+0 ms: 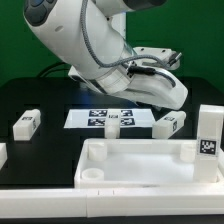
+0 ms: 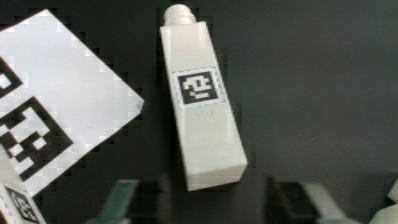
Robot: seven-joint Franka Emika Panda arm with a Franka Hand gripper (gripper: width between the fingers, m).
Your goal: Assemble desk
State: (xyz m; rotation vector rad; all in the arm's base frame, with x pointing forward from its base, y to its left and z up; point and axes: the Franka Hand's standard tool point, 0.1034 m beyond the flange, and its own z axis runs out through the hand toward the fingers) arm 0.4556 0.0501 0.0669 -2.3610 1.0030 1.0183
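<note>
Figure: desk assembly, a single moment seen from the exterior and the wrist. The end effector (image 2: 208,200) hangs low over the black surface (image 1: 40,155) with its jaws partly open. It holds nothing. In the wrist view its two dark fingers (image 2: 121,200) flank the near end of the nearest leg (image 2: 199,100), with a clear gap of bare surface on each side, so neither finger touches the bar. This leg is a short white bar that lies flat with its square tag facing up and a small peg at its far end. It lies just beside one edge of the marker board (image 1: 90,118), roughly along that edge. The arm (image 1: 90,40) leans over the marker board and hides the end effector in the exterior view. A second leg (image 1: 27,122) lies flat, well apart from the marker board, toward the exterior view's left. A third leg (image 1: 168,123) lies flat by the marker board, near the exterior view's middle. The desk panel (image 1: 150,182), rim upward, lies on the camera side of the marker board, apart from it. An upright leg (image 1: 208,135) stands at the panel corner farthest from the marker board on the exterior view's right. Whether it is seated in a socket cannot be told.
</note>
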